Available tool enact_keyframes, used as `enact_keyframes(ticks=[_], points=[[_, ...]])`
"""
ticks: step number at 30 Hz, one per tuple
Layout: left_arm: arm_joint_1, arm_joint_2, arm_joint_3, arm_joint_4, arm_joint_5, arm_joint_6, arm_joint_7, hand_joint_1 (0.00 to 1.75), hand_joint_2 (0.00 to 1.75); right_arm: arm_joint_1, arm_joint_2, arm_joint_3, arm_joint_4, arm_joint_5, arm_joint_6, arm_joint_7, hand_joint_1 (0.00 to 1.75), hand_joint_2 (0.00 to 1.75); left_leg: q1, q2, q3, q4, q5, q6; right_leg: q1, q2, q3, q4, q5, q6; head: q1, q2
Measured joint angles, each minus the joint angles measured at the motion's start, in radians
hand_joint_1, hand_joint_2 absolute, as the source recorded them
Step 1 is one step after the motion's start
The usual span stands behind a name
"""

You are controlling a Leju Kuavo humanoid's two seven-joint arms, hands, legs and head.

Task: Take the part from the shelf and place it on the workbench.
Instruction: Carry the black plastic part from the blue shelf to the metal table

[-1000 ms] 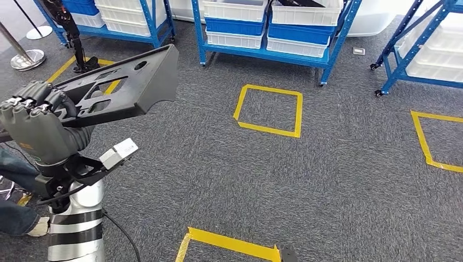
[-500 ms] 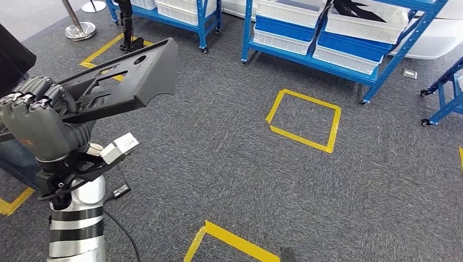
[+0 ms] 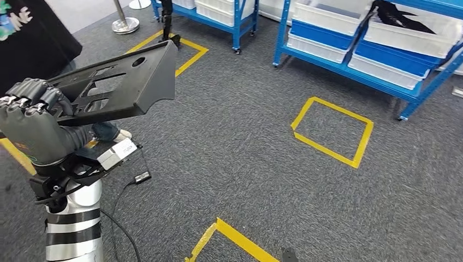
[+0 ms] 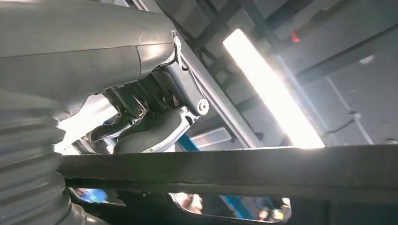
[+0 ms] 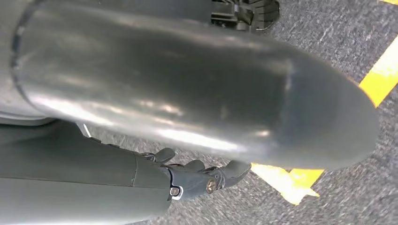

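The part (image 3: 117, 82) is a flat black plastic panel with cut-outs, carried roughly level at chest height on the left of the head view. My left hand (image 3: 35, 128) grips its near end, with the fingers curled over the edge. In the left wrist view the part's dark edge (image 4: 234, 171) runs across the picture below my left hand (image 4: 150, 122). My right hand (image 5: 197, 180) hangs above the carpet with its fingers loosely extended and nothing in them.
Blue shelves (image 3: 284, 33) with white and blue bins stand along the back. Yellow tape squares (image 3: 333, 131) mark the grey carpet, one corner (image 3: 235, 240) near my feet. A person's shoe (image 3: 123, 134), a floor cable (image 3: 139, 177) and a stanchion base (image 3: 124, 24) lie to the left.
The whole view has swung: shelves and tape squares have slid right and a black banner has come in at top left. The part stays gripped in my left hand.
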Motion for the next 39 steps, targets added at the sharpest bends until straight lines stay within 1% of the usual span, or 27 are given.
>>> enact_keyframes(ticks=[2,3,4,6,10,12,13,15,16,17,18,20,21,22,24,25,26,28,29,30,31,32,33,35,36,37,39], points=[[-0.001,-0.001,0.0,0.0,0.001,0.0,-0.002,1.75,1.75,-0.001,-0.001,0.0,0.0,-0.003,0.0,0.0,0.0,0.0,-0.002,0.038,0.082,-0.135,0.051,0.001,0.003,-0.024,0.004,0.001,-0.005,0.007,-0.001,0.0],[-0.002,-0.002,-0.001,-0.001,0.002,0.0,-0.003,1.75,1.75,-0.001,-0.002,0.0,0.0,-0.004,0.0,0.0,0.0,0.0,-0.005,0.054,0.112,-0.189,0.066,0.006,0.007,-0.034,0.006,0.002,-0.008,0.012,0.001,0.0],[-0.003,-0.002,-0.002,-0.001,0.002,0.0,-0.003,1.75,1.75,-0.002,-0.002,0.0,0.0,-0.006,0.0,-0.001,0.0,0.0,-0.008,0.063,0.128,-0.219,0.072,0.011,0.01,-0.044,0.008,0.003,-0.011,0.017,0.004,0.0],[-0.003,-0.003,-0.002,-0.001,0.003,0.0,-0.003,1.75,1.75,-0.002,-0.004,0.0,0.0,-0.008,0.0,-0.001,0.0,0.0,-0.014,0.052,0.126,-0.226,0.072,0.021,0.013,-0.059,0.01,0.002,-0.012,0.022,0.008,0.0],[-0.003,-0.003,-0.002,-0.001,0.003,0.0,-0.003,1.75,1.75,-0.002,-0.004,0.0,0.0,-0.008,0.0,-0.001,0.0,0.0,-0.016,0.045,0.125,-0.226,0.072,0.024,0.012,-0.065,0.011,0.0,-0.011,0.023,0.008,0.0],[-0.003,-0.004,-0.002,-0.002,0.002,0.0,-0.003,1.75,1.75,-0.004,-0.004,0.0,0.0,-0.008,0.0,-0.001,0.0,0.0,-0.015,0.032,0.124,-0.23,0.076,0.031,0.01,-0.068,0.009,0.002,-0.014,0.029,0.008,0.0],[-0.004,-0.006,-0.002,-0.003,0.001,0.0,-0.003,1.75,1.75,-0.004,-0.004,0.0,0.0,-0.009,0.0,-0.001,0.0,0.0,-0.012,0.015,0.123,-0.233,0.08,0.039,0.007,-0.037,-0.017,0.056,-0.04,0.03,0.01,0.0],[-0.005,-0.011,-0.003,-0.005,0.001,0.0,-0.004,1.75,1.75,-0.001,-0.004,0.001,0.0,-0.013,0.0,-0.002,0.0,0.0,-0.008,-0.033,0.12,-0.24,0.09,0.055,0.002,0.031,-0.098,0.213,-0.102,0.032,0.015,0.0],[-0.006,-0.013,-0.003,-0.006,0.001,0.0,-0.005,1.75,1.75,0.001,-0.004,0.001,0.0,-0.015,0.0,-0.002,0.0,0.0,-0.008,-0.057,0.117,-0.24,0.093,0.059,0.0,0.063,-0.13,0.275,-0.122,0.034,0.017,0.0],[-0.005,-0.013,-0.003,-0.006,0.001,0.0,-0.006,1.75,1.75,0.002,-0.004,0.001,0.0,-0.017,0.0,-0.002,0.0,0.0,-0.009,-0.075,0.116,-0.24,0.094,0.058,-0.001,0.067,-0.127,0.262,-0.109,0.04,0.017,0.0],[-0.005,-0.014,-0.003,-0.006,0.001,0.0,-0.007,1.75,1.75,0.002,-0.005,0.001,0.0,-0.019,0.0,-0.003,0.0,0.0,-0.008,-0.09,0.116,-0.24,0.096,0.056,-0.004,0.076,-0.098,0.2,-0.081,0.047,0.017,0.0],[-0.006,-0.017,-0.003,-0.006,0.003,0.0,-0.009,1.75,1.75,0.001,-0.007,0.001,0.0,-0.023,0.0,-0.004,0.0,0.0,-0.009,-0.118,0.113,-0.239,0.1,0.049,-0.009,0.12,-0.033,0.062,-0.031,0.053,0.017,0.0],[-0.006,-0.019,-0.003,-0.006,0.004,0.0,-0.01,1.75,1.75,0.001,-0.008,0.001,0.0,-0.024,0.0,-0.004,0.0,0.0,-0.009,-0.128,0.111,-0.238,0.103,0.044,-0.009,0.135,-0.012,0.023,-0.017,0.051,0.016,0.0],[-0.006,-0.021,-0.003,-0.006,0.005,0.0,-0.01,1.75,1.75,0.001,-0.009,0.001,0.0,-0.026,0.0,-0.004,0.0,0.0,-0.01,-0.137,0.108,-0.239,0.106,0.039,-0.008,0.144,-0.004,0.008,-0.012,0.047,0.016,0.0],[-0.006,-0.021,-0.002,-0.006,0.005,0.0,-0.01,1.75,1.75,0.0,-0.009,0.002,0.0,-0.027,0.0,-0.004,0.0,0.0,-0.008,-0.152,0.101,-0.241,0.112,0.027,-0.005,0.121,0.0,0.006,-0.005,0.037,0.015,0.0],[-0.007,-0.021,-0.002,-0.006,0.005,0.0,-0.01,1.75,1.75,-0.001,-0.009,0.003,0.0,-0.027,0.0,-0.004,0.0,0.0,-0.008,-0.14,0.095,-0.233,0.107,0.023,-0.006,0.109,0.0,0.004,-0.002,0.03,0.014,0.0],[-0.008,-0.021,-0.002,-0.006,0.005,0.0,-0.01,1.75,1.75,-0.002,-0.009,0.004,0.0,-0.027,0.0,-0.004,0.0,0.0,-0.01,-0.114,0.084,-0.21,0.092,0.019,-0.008,0.095,0.001,0.001,0.001,0.023,0.011,0.0],[-0.01,-0.021,-0.002,-0.005,0.005,0.0,-0.01,1.75,1.75,0.001,-0.01,0.006,0.0,-0.027,0.001,-0.004,0.0,0.0,-0.012,-0.045,0.037,-0.104,0.03,0.014,-0.006,0.067,0.002,-0.001,0.001,0.012,0.006,0.0],[-0.01,-0.021,-0.002,-0.005,0.006,0.0,-0.01,1.75,1.75,0.003,-0.011,0.007,0.0,-0.027,0.001,-0.004,0.0,0.0,-0.01,-0.026,0.006,-0.035,-0.002,0.011,-0.004,0.051,0.002,-0.001,0.0,0.009,0.004,0.0],[-0.009,-0.021,-0.002,-0.004,0.006,0.0,-0.01,1.75,1.75,0.005,-0.011,0.007,0.0,-0.027,0.001,-0.004,0.0,0.0,-0.008,-0.016,-0.019,0.02,-0.023,0.008,-0.002,0.035,0.002,-0.001,0.0,0.008,0.004,0.0],[-0.009,-0.021,-0.001,-0.002,0.006,0.0,-0.01,1.75,1.75,0.006,-0.012,0.008,0.0,-0.027,0.001,-0.004,0.0,0.0,-0.006,-0.011,-0.029,0.046,-0.027,0.007,-0.001,0.019,0.002,-0.001,-0.001,0.008,0.004,0.0],[-0.009,-0.021,-0.001,-0.001,0.006,0.0,-0.01,1.75,1.75,0.006,-0.013,0.008,0.0,-0.027,0.001,-0.004,0.0,0.0,-0.004,-0.006,-0.019,0.031,-0.013,0.005,0.0,0.004,0.003,-0.001,-0.002,0.008,0.004,0.0],[-0.009,-0.021,0.0,0.0,0.006,0.0,-0.009,1.75,1.75,0.006,-0.013,0.008,0.0,-0.027,0.001,-0.004,0.0,0.0,-0.002,0.004,0.012,-0.021,0.014,0.004,0.0,-0.009,0.004,0.0,-0.003,0.008,0.004,0.0],[-0.01,-0.021,-0.001,0.001,0.006,0.0,-0.009,1.75,1.75,0.005,-0.013,0.008,0.001,-0.027,0.001,-0.004,0.0,0.0,-0.003,0.05,0.088,-0.155,0.062,0.006,0.005,-0.032,0.009,0.002,-0.009,0.015,0.004,0.0],[-0.011,-0.022,-0.001,0.002,0.006,0.0,-0.01,1.75,1.75,0.004,-0.014,0.008,0.001,-0.027,0.001,-0.004,0.0,0.0,-0.006,0.066,0.111,-0.197,0.072,0.01,0.009,-0.042,0.01,0.003,-0.012,0.02,0.005,0.0],[-0.011,-0.022,-0.001,0.002,0.006,0.0,-0.01,1.75,1.75,0.004,-0.015,0.008,0.001,-0.027,0.001,-0.004,0.0,0.0,-0.01,0.075,0.12,-0.217,0.074,0.015,0.013,-0.052,0.012,0.003,-0.015,0.025,0.007,0.0],[-0.013,-0.023,0.001,0.003,0.007,0.0,-0.012,1.75,1.75,0.003,-0.016,0.008,0.001,-0.027,0.001,-0.004,0.0,0.0,-0.015,0.051,0.116,-0.22,0.076,0.029,0.014,-0.071,0.015,0.002,-0.017,0.032,0.01,0.0]])
